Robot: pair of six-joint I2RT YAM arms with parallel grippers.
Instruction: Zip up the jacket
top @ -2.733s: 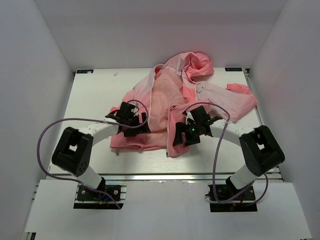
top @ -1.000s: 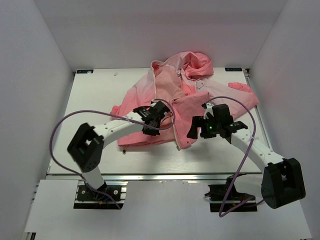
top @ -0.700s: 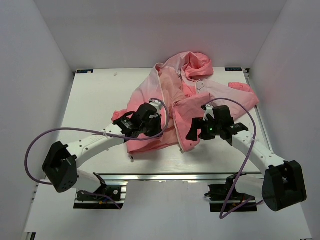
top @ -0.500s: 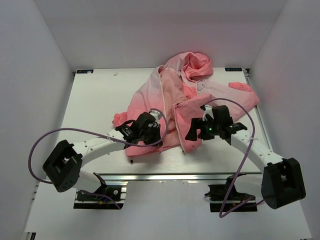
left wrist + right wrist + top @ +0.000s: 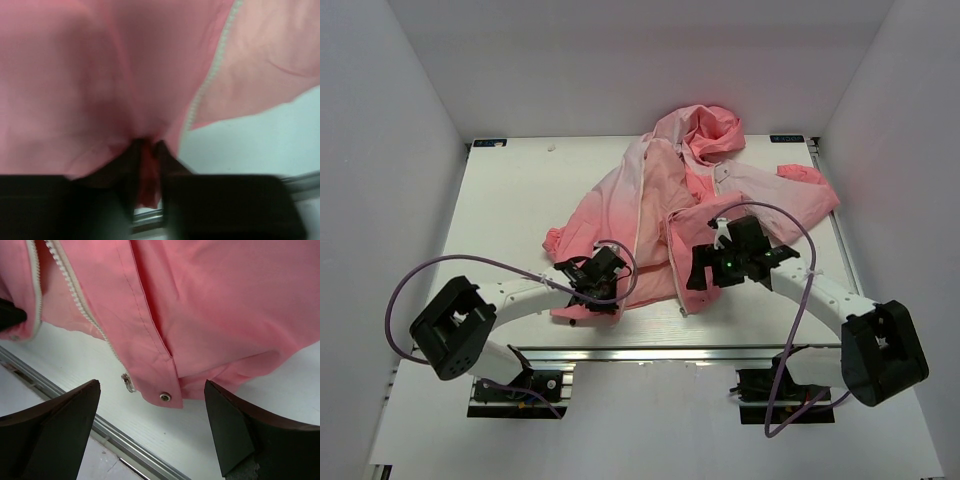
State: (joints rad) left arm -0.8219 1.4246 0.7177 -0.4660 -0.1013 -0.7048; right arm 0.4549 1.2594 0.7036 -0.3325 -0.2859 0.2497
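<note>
Pink jacket (image 5: 665,195) lay unzipped mid-bench (image 5: 510,190), hem towards the arms. Left wrist: left hand (image 5: 146,156) was clamped on hem fabric. Right wrist: right hand (image 5: 151,385) spread wide above the zipper pull (image 5: 128,382); best to line up both zipper ends first.

Pink jacket (image 5: 665,195) lies crumpled, front open; white zipper (image 5: 80,302) unjoined.

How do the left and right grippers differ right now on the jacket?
The left gripper is shut, pinching a fold of the jacket; the right gripper is open, holding nothing. The left touches fabric at one front panel's hem; the right hovers above the other panel's zipper end. Both are at the jacket's near edge.
</note>
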